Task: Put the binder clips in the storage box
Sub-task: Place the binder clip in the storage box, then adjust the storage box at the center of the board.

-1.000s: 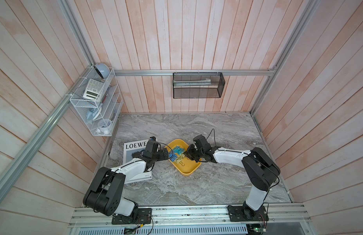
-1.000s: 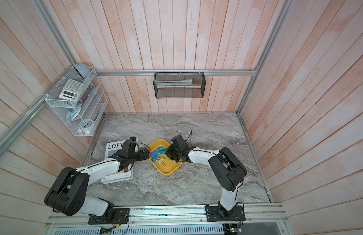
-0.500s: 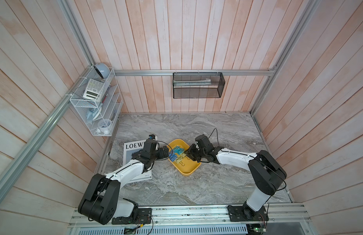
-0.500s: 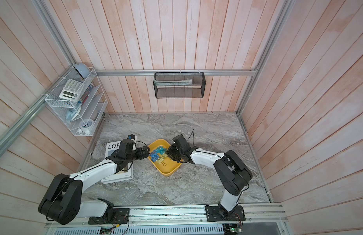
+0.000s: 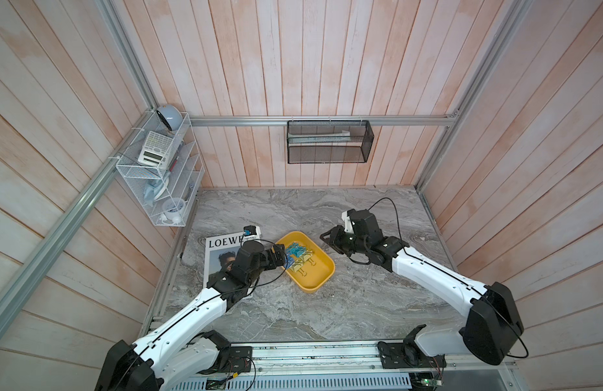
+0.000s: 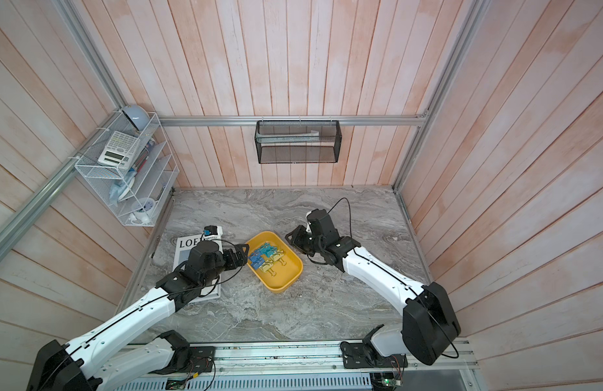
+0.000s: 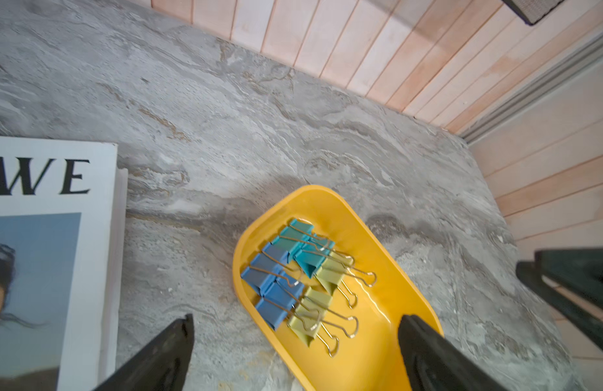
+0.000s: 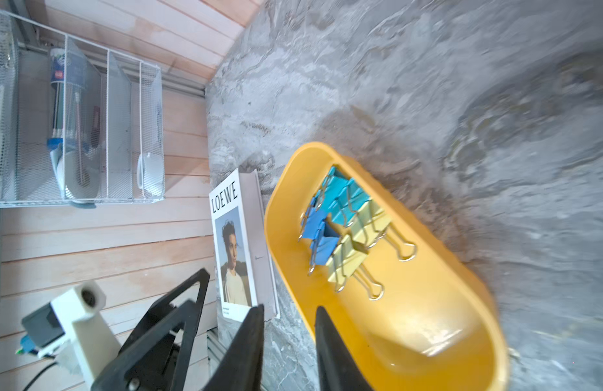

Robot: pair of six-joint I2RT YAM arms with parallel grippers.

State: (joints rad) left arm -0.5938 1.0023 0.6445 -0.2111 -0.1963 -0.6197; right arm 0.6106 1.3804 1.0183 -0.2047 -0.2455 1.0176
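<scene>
Left wrist shows six binder clips (image 7: pixel 300 281) bunched in the storage box (image 5: pixel 315 279), its 11 o'clock end in a top view | left gripper (image 7: pixel 296 320) at 9 o'clock, fingers wide apart, empty | right gripper (image 8: pixel 289 308) at 2 o'clock, fingers slightly apart, empty | we reckon we're done, hence nothing held

So in both top views the binder clips (image 5: pixel 298 257) are way too tiny to count, just a blue-teal-yellow clump, and the left claw (image 5: pixel 284 257) blocks the storage box (image 5: pixel 322 274) rim nearest it. The left arm (image 5: pixel 195 306) lies across the magazine (image 5: pixel 222 244), so the title gets chopped mid-word. Left wrist view: the magazine runs off the frame edge, same for one end of the box, and the claw's fingers (image 7: pixel 165 359) are only partly in shot. Right wrist view: the table (image 8: pixel 496 101) is pretty smeared.
</scene>
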